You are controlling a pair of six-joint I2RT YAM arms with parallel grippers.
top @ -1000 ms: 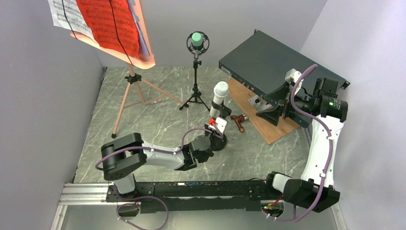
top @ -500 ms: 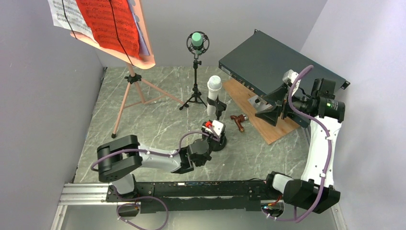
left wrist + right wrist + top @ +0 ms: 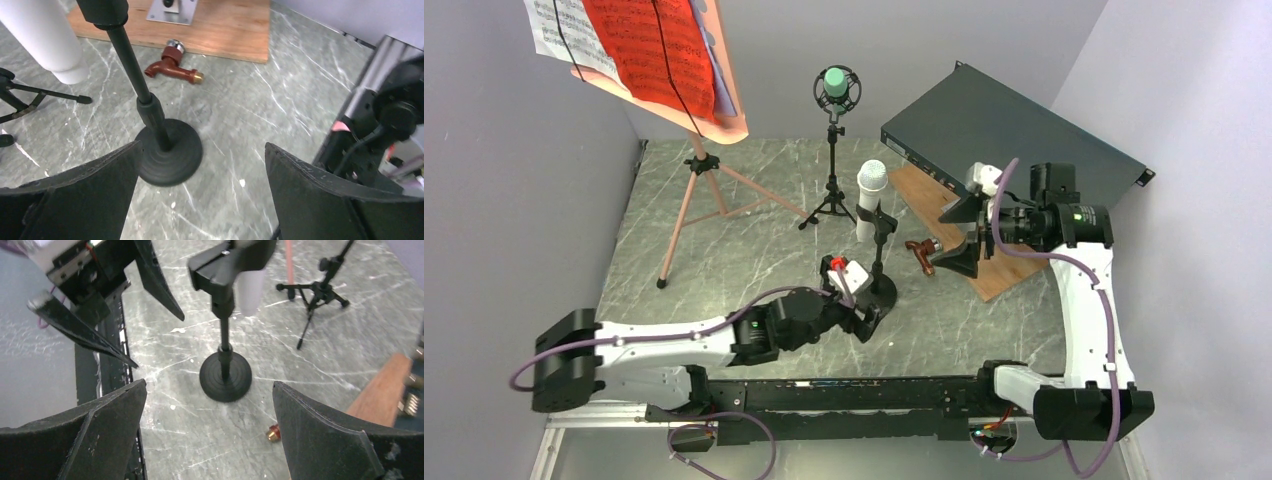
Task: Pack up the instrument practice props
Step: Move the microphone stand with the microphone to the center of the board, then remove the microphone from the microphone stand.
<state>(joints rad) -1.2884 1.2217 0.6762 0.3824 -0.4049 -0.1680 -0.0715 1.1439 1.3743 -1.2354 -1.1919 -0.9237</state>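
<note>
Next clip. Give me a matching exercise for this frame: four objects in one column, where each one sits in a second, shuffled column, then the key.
Objects
1. white microphone
2. green microphone
3. red tap
4. red sheet-music page

Places
A. lying on the table beside the wooden board
B. up on the pink stand
C. in a ring mount atop the black tripod
D. clipped upright on the round-base stand

Pairs: 1-D, 2-C, 3-A, 4-B

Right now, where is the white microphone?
Top view: the white microphone sits mid-table in its black stand, between the small tripod and the wooden board.
</note>
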